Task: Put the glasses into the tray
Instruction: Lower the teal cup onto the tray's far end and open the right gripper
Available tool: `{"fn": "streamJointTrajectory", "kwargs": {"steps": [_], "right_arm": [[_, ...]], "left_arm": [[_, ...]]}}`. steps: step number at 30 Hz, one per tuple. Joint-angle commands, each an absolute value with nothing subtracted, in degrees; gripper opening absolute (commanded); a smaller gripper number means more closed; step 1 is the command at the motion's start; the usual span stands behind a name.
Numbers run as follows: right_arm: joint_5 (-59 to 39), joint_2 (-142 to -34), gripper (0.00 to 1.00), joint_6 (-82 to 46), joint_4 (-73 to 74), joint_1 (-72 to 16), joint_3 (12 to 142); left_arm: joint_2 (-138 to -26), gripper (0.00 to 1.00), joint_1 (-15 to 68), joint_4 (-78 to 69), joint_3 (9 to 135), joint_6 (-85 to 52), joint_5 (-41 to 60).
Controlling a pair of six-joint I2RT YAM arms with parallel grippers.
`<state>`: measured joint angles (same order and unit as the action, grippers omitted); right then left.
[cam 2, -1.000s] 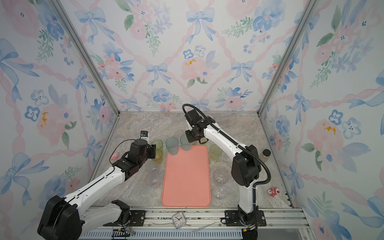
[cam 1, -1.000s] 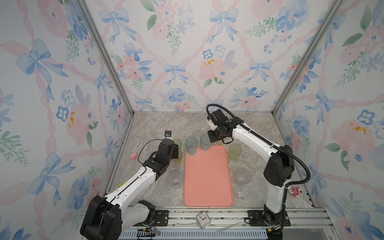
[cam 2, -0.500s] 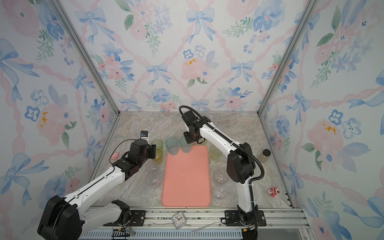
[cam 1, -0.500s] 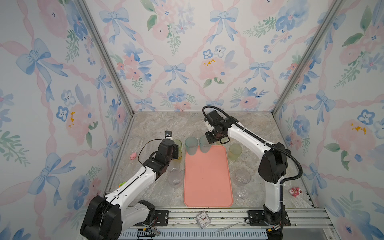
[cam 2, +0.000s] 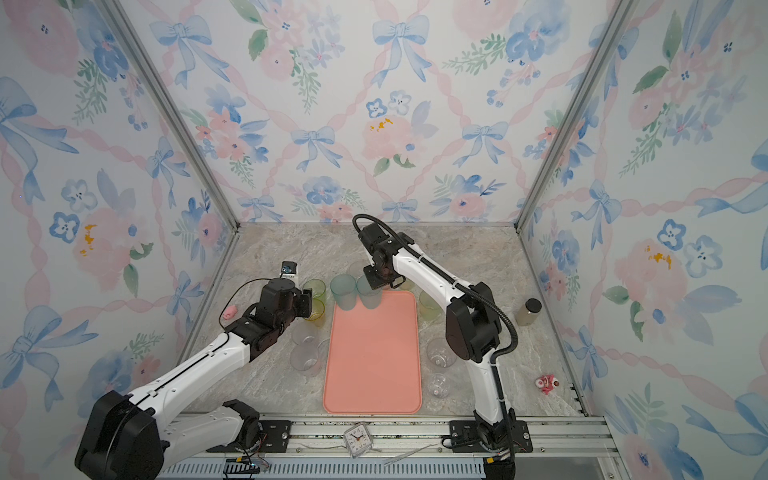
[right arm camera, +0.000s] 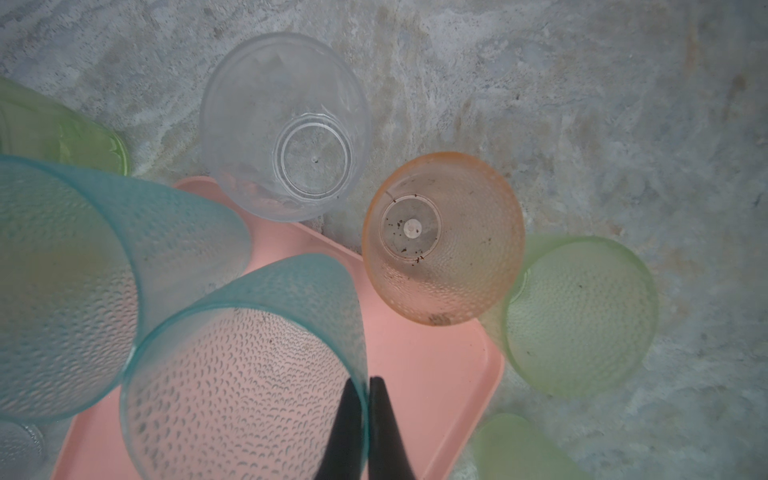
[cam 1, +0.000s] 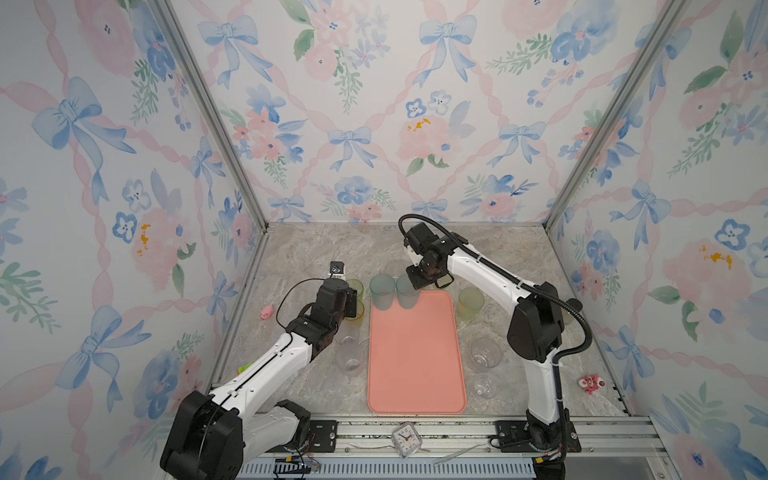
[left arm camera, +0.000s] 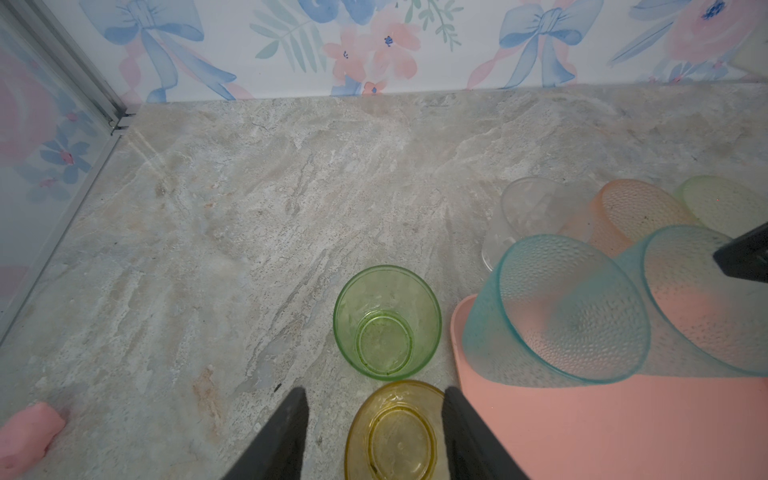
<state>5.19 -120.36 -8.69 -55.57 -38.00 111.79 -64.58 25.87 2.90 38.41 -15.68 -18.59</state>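
While the right gripper (right arm camera: 362,380) is pressed together on the wall of a teal glass (right arm camera: 245,374), one finger inside the rim and one outside, that glass stands upright over the far end of the tray (cam 1: 415,353). Whether its base rests on the tray floor cannot be determined. A second teal glass (right arm camera: 62,291) stands just beside it, at the far left corner of the tray.

The tray lies flat at the middle of the table (left arm camera: 249,208), its long side running front to back.

The left gripper (left arm camera: 374,392) is spread. Its fingers straddle a yellow glass (left arm camera: 395,436) that stands upright on the table, just beside the left edge of the tray. A gap shows between one finger and the glass; the other finger lies at the rim, contact unclear. A green glass (left arm camera: 386,324) stands upright directly beyond the yellow glass.

Beyond the far edge of the tray, a clear glass (right arm camera: 286,124), an orange glass (right arm camera: 440,237) and a pale green glass (right arm camera: 582,316) stand close together on the table. Two clear tumblers (cam 1: 350,358) stand left of the tray. On its right stand a frosted green tumbler (cam 1: 469,303), a wide clear tumbler (cam 1: 485,352) and a small rounded glass (cam 1: 484,384), all off the tray.
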Motion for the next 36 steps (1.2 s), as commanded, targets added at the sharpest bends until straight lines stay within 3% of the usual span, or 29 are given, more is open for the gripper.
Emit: {"fn": "streamJointTrajectory", "kwargs": {"steps": [1,14,21,36], "right_arm": [[6.1,-121.9,0.04,-8.3,-57.1,-38.6,114.3],[6.3,-123.6,0.07,-8.4,-58.2,-38.7,115.3],[6.2,-123.6,0.21,-8.3,-58.4,-38.7,115.4],[6.1,-119.2,0.36,-8.0,-57.1,-38.5,113.1]], "left_arm": [[-64.5,0.54,25.8,2.5,39.1,-14.7,-18.8],[-64.0,0.54,25.3,2.6,38.8,-14.5,-18.5],[-63.5,0.54,25.2,2.6,38.7,-14.5,-18.6],[-61.9,0.54,25.1,6.0,39.1,-14.3,-18.4]]}}
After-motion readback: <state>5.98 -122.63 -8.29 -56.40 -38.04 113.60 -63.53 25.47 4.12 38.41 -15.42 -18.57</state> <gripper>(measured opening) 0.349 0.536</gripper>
